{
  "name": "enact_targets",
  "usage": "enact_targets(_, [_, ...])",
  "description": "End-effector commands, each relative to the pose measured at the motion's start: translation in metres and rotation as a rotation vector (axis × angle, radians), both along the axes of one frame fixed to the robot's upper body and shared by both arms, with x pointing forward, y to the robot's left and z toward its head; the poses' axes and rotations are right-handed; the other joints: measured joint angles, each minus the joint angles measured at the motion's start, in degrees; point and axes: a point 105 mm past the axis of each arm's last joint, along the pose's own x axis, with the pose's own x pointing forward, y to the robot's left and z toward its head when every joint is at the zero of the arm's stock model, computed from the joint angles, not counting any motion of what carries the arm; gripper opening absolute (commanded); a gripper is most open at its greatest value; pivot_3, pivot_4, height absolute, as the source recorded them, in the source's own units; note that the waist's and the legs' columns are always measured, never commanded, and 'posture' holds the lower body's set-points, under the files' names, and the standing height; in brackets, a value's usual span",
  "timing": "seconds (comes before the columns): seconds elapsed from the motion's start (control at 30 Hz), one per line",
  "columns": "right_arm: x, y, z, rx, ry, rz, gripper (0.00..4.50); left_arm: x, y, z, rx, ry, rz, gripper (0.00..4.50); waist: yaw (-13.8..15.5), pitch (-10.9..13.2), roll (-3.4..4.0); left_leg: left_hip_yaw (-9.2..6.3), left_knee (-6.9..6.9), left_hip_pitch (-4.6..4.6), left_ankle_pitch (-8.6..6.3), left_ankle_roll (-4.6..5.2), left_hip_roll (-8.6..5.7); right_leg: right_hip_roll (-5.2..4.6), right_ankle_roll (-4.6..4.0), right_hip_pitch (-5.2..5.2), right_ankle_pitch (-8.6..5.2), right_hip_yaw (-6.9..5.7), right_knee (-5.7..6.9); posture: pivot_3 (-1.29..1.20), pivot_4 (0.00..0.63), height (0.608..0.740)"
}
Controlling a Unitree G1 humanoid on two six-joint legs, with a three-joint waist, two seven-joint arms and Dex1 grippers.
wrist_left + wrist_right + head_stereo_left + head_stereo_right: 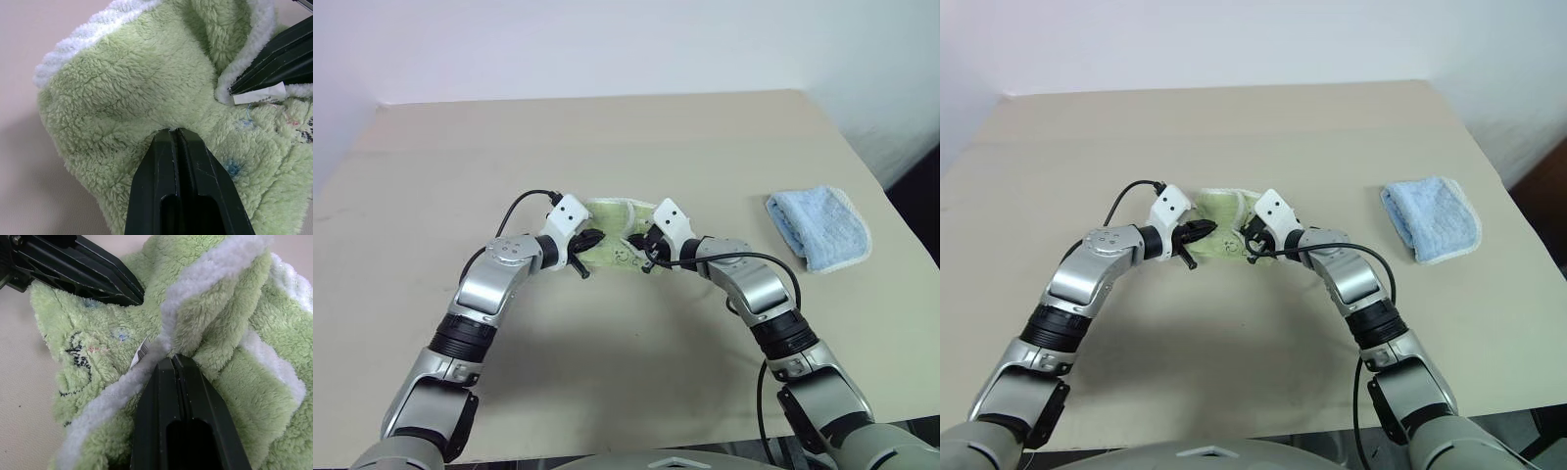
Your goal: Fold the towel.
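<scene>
Left eye view: one tan table [607, 137], two towels on it, two robot arms reaching in over the near half.

Towel count: two. One light green towel [612, 220] sits bunched near the table's middle, between the two grippers. One light blue towel [819, 226] with white edging lies folded well apart, toward the table's right edge, untouched.

Green towel, detail: terry pile, white stitched edging [210, 271] running along a raised fold. A dark printed logo [76, 352] and a blue dot [233, 168] show on the flatter part. One small white tag [259, 94] sticks out at the edging.

Left gripper [590, 238]: its two black fingers [178, 181] are pressed together, pinching green pile at the towel's left side. Left wrist view shows the cloth puckering into the tips.

Right gripper [637, 242]: fingers [178, 411] likewise closed tight, tips clamped on the white edging where it meets a green fold, at the towel's right side.

The two grippers point toward each other across the towel, near together. Each wrist view also catches the other arm's black fingers against the cloth.

One black cable [524, 203] loops off the left wrist; another [773, 262] arcs over the right forearm.
</scene>
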Motion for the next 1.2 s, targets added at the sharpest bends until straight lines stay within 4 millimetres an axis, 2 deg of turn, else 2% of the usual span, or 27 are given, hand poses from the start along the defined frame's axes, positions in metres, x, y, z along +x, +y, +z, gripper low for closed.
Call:
enact_targets(0.03, [0.000,-0.003,-0.004,-0.007,0.012,-0.013,0.00,-0.002,0.001,-0.005,0.009,0.014,-0.007,0.20,0.00,0.00,0.00,0.00,0.00,0.00,0.00,0.00,0.00,0.00,0.00,0.00,0.00,0.00,0.00,0.00,0.150,0.728])
enact_targets(0.17, [0.000,-0.003,-0.004,-0.007,0.012,-0.013,0.00,-0.002,0.001,-0.005,0.008,0.014,-0.007,0.20,0.00,0.00,0.00,0.00,0.00,0.00,0.00,0.00,0.00,0.00,0.00,0.00,0.00,0.00,0.00,0.00,0.150,0.728])
enact_targets(0.2, [-0.003,-0.021,0.033,0.074,-0.101,-0.038,0.00,0.007,0.028,0.024,-0.222,0.043,0.120,0.37,0.10,0.01,0.01,0.00,0.00,0.00,0.00,0.00,0.00,0.00,0.00,0.00,0.00,0.00,0.00,0.00,0.150,0.728])
enact_targets(0.23, [-0.009,-0.035,0.060,0.122,-0.192,-0.055,0.00,0.008,0.049,0.044,-0.394,0.062,0.189,0.57,0.31,0.05,0.00,-0.01,0.00,-0.03,0.00,0.00,0.00,-0.01,0.00,-0.01,0.00,0.00,0.00,0.00,0.150,0.728])
enact_targets(0.27, [-0.015,-0.044,0.078,0.147,-0.256,-0.066,0.00,0.006,0.063,0.056,-0.510,0.075,0.223,0.76,0.31,0.07,-0.02,-0.04,0.01,-0.13,0.00,0.00,0.00,-0.03,0.00,-0.10,0.00,-0.01,0.01,0.00,0.150,0.728])
enact_targets(0.3, [-0.020,-0.050,0.088,0.157,-0.289,-0.073,0.00,0.004,0.070,0.062,-0.575,0.086,0.238,1.08,0.24,0.07,-0.03,-0.09,0.03,-0.38,0.00,0.00,0.00,-0.02,0.01,-0.35,0.00,-0.02,0.01,0.00,0.150,0.728])
enact_targets(0.37, [-0.021,-0.052,0.088,0.155,-0.288,-0.081,0.00,0.002,0.071,0.059,-0.581,0.109,0.252,1.74,-0.11,0.05,-0.03,-0.03,0.10,-0.77,0.02,-0.02,-0.02,-0.02,0.03,-0.84,0.01,0.03,0.14,0.00,0.150,0.728])
enact_targets(0.63, [-0.024,-0.052,0.086,0.154,-0.279,-0.087,0.00,-0.005,0.061,0.064,-0.667,0.170,0.230,4.44,0.12,0.04,-0.05,-0.01,0.10,-0.70,0.06,-0.08,0.00,0.02,0.02,-0.67,0.02,0.00,0.10,0.00,0.150,0.728])
enact_targets(0.77, [-0.024,-0.054,0.085,0.149,-0.276,-0.093,0.00,-0.012,0.060,0.058,-0.712,0.270,0.224,4.49,0.10,0.04,-0.05,-0.01,0.09,-0.70,0.05,-0.07,0.00,0.02,0.02,-0.69,0.01,0.00,0.09,0.00,0.150,0.728])
enact_targets(1.03, [-0.021,-0.057,0.085,0.148,-0.279,-0.108,0.00,-0.031,0.061,0.004,-0.715,0.611,0.344,4.49,-0.08,0.04,-0.05,-0.01,0.09,-0.68,0.06,-0.08,0.00,0.04,0.02,-0.68,0.01,0.01,0.12,0.00,0.150,0.728])
enact_targets(1.2, [-0.020,-0.058,0.084,0.147,-0.280,-0.110,0.00,-0.030,0.049,-0.001,-0.753,0.681,0.360,4.49,-0.01,0.03,-0.04,-0.02,0.06,-0.38,0.05,-0.08,0.00,0.04,0.01,-0.35,0.01,0.01,0.07,0.00,0.150,0.728])
